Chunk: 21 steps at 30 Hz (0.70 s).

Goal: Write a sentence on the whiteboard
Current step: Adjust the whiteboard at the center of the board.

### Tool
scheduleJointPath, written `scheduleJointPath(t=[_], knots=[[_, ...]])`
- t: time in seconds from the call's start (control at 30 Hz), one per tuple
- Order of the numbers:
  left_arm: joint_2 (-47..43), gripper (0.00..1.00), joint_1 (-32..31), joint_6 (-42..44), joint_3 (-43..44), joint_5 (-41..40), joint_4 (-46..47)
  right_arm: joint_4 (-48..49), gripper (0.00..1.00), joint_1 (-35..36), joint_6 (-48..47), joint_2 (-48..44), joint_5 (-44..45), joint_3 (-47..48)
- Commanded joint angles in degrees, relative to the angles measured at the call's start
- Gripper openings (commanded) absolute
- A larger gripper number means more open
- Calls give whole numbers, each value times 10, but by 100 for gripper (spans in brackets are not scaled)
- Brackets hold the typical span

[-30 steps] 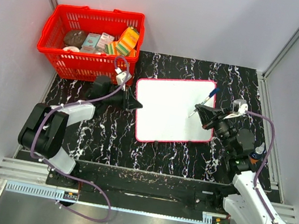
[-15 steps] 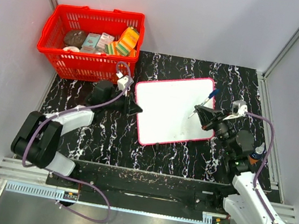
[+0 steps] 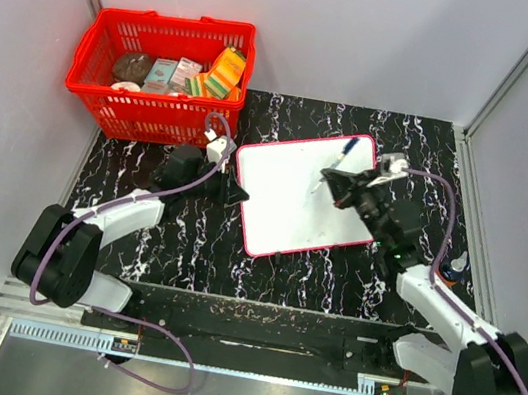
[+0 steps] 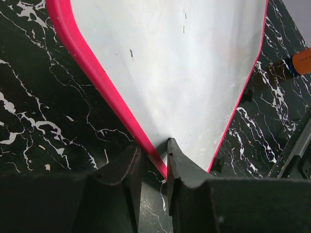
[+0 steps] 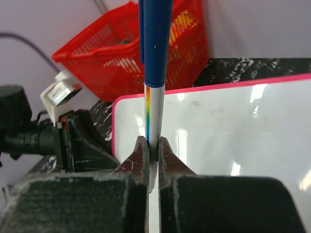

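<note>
Fingers of the right gripper (image 5: 152,143) clamp the marker (image 5: 154,48) tip-down over the whiteboard (image 3: 287,212); left gripper (image 4: 151,149) pinches its left edge.

Red left edge of the whiteboard (image 4: 184,73) between jaws of the left gripper (image 4: 153,151).

pale grey walls (image 3: 373,33), black marbled tabletop (image 3: 312,277)

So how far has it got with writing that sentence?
Barely started. Done: the right gripper is shut on the marker, and the left gripper pinches the left edge of the whiteboard, seemingly to steady it. In hand: the marker is held over the board. Left: the whole sentence, since the white surface shows no words.
</note>
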Motion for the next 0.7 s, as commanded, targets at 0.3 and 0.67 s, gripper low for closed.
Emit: scheduleJointPath(t=[0.3, 0.67], knots=[[6, 0, -20, 96, -22, -130, -33, 414, 0, 194, -208, 216, 100, 36], [-14, 0, -23, 99, -23, -130, -34, 473, 0, 209, -252, 277, 77, 65]])
